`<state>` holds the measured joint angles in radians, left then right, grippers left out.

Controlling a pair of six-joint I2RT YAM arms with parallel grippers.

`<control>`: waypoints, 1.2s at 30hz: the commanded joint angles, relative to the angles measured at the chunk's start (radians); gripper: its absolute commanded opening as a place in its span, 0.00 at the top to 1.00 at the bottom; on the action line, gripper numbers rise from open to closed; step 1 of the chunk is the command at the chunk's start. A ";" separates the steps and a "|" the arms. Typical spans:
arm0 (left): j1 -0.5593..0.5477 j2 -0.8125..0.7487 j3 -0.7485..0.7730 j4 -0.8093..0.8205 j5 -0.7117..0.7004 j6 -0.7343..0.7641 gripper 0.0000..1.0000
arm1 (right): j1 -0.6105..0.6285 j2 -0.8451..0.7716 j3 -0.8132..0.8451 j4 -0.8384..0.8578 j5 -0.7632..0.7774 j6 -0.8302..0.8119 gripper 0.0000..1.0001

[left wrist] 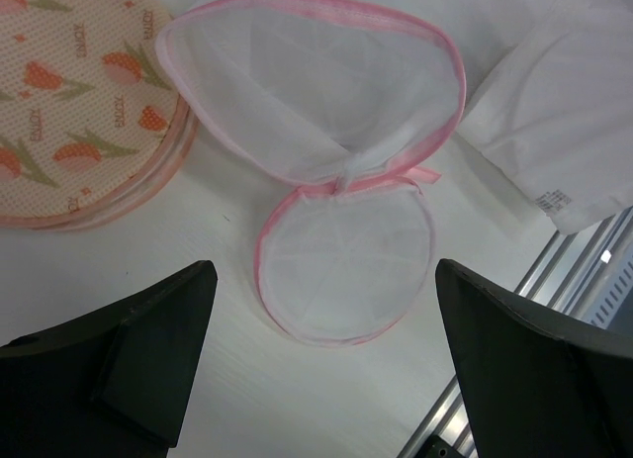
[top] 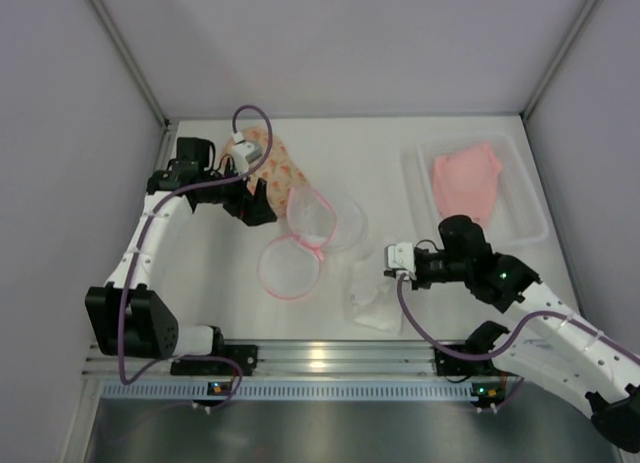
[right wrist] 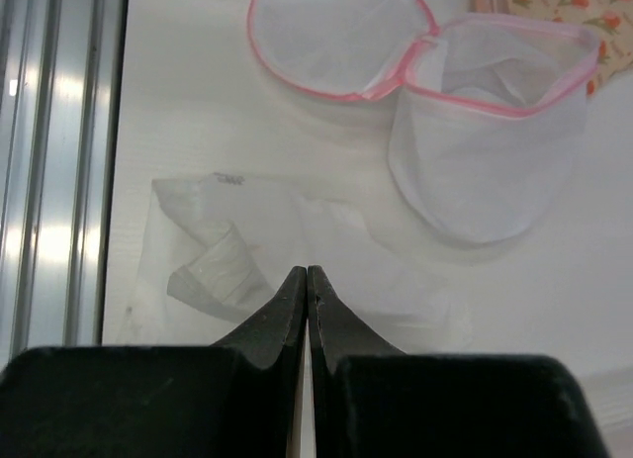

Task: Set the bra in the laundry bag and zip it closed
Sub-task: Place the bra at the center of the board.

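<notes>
The salmon-pink bra (top: 468,181) lies in the clear tray (top: 524,195) at the back right, away from both grippers. The peach printed laundry bag (top: 280,168) (left wrist: 69,102) lies at the back left; the right wrist view shows only a corner of it (right wrist: 554,3). My left gripper (top: 252,208) (left wrist: 324,272) hangs open just beside the bag's near edge, above the table, with nothing between its fingers. My right gripper (top: 392,271) (right wrist: 308,272) is shut and empty, hovering over a crumpled clear plastic wrapper (right wrist: 247,250).
A white mesh round pouch with a pink rim (top: 310,233) (left wrist: 326,112) (right wrist: 495,151) lies open mid-table, its lid (left wrist: 346,265) flat in front. The plastic wrapper (top: 375,303) sits near the aluminium rail (top: 320,358). Grey walls enclose the table.
</notes>
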<state>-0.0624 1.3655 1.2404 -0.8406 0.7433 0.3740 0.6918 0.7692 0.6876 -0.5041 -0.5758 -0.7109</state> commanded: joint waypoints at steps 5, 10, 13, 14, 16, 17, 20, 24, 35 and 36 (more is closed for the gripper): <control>-0.001 -0.065 -0.013 0.031 0.041 0.080 0.01 | 0.020 0.001 0.012 -0.290 -0.154 -0.214 0.85; -0.028 -0.106 -0.039 0.031 0.054 0.196 0.01 | 0.029 0.016 0.035 -0.332 -0.144 -0.179 0.43; -0.097 -0.157 -0.077 0.031 0.035 0.305 0.01 | 0.026 0.019 0.026 -0.188 -0.035 -0.001 0.46; -0.126 -0.189 -0.091 0.031 0.025 0.340 0.01 | 0.025 0.027 0.021 -0.147 -0.009 0.034 0.51; -0.246 -0.218 -0.142 0.032 -0.034 0.455 0.01 | 0.008 0.079 0.013 -0.108 0.007 0.085 0.61; -0.343 -0.245 -0.159 0.031 -0.059 0.492 0.01 | -0.011 0.100 0.015 -0.091 -0.033 0.117 0.67; -0.492 -0.298 -0.249 0.032 -0.165 0.695 0.01 | -0.144 0.200 0.036 -0.094 -0.152 0.149 0.70; -0.699 -0.367 -0.445 0.194 -0.252 0.905 0.01 | -0.276 0.361 0.134 -0.140 -0.200 0.163 0.71; -1.031 -0.217 -0.627 0.739 -0.459 0.945 0.01 | -0.449 0.452 0.280 -0.431 -0.214 -0.060 0.35; -1.039 -0.214 -0.624 0.738 -0.473 0.925 0.01 | -0.459 0.428 0.274 -0.454 -0.181 -0.073 0.32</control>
<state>-1.0683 1.1496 0.5697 -0.2649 0.3271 1.3254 0.2768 1.2541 0.8997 -0.8120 -0.7517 -0.6849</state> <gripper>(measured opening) 0.990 0.645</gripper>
